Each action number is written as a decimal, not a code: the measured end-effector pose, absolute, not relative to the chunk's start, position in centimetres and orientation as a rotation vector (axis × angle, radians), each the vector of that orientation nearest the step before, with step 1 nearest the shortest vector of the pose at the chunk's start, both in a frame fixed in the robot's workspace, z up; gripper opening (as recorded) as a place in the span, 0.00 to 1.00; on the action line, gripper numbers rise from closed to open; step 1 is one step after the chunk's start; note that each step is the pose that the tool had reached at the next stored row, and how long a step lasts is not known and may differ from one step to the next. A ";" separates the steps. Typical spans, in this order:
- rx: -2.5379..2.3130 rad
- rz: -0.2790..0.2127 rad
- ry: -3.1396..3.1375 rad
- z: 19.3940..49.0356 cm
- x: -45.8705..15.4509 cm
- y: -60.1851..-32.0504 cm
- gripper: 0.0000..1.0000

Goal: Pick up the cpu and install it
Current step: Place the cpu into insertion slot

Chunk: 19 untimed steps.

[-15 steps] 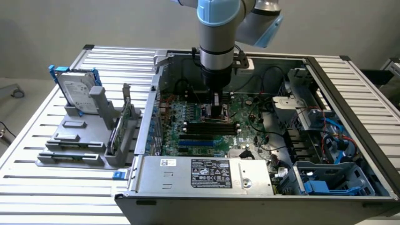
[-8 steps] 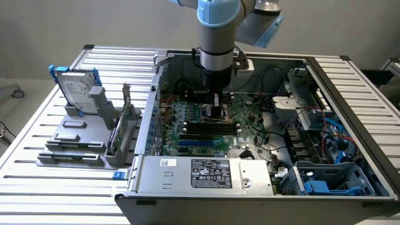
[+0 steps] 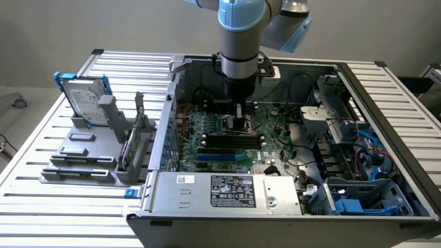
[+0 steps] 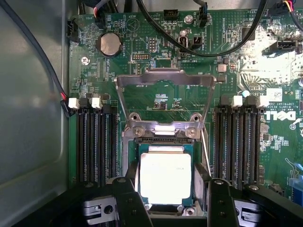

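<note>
Pincer [image 4: 173, 187] spread astride cpu [image 4: 165, 176]; motherboard [image 4: 142, 100] marked DELL.

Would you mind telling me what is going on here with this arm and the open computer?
The robot arm reaches down into the open computer case, with its pincer just above the motherboard. The cpu lies flat in its socket, between the pincer's open fingers, which flank it rather than grip it. The socket's metal retention frame is swung open, so the chip is not yet clamped down.

Open socket frame [image 4: 164, 80] beside cpu [image 4: 164, 176]
</note>
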<state>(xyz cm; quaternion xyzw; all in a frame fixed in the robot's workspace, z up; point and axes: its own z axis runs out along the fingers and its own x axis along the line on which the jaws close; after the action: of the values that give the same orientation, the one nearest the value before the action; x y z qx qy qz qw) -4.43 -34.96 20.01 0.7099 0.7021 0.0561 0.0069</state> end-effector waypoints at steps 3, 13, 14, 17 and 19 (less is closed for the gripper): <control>2.222 0.175 2.194 19.9 -4.4 -34.9 0.55; 2.225 0.170 2.186 19.7 -4.4 -34.7 0.55; 2.225 0.169 2.186 19.6 -4.4 -34.6 0.55; 2.222 0.164 2.184 19.6 -4.4 -34.6 0.55; 2.220 0.158 2.182 19.6 -4.4 -34.6 0.55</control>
<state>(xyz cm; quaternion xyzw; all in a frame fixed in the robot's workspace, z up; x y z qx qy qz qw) -4.43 -34.55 19.56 0.7122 0.7001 0.0508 0.0125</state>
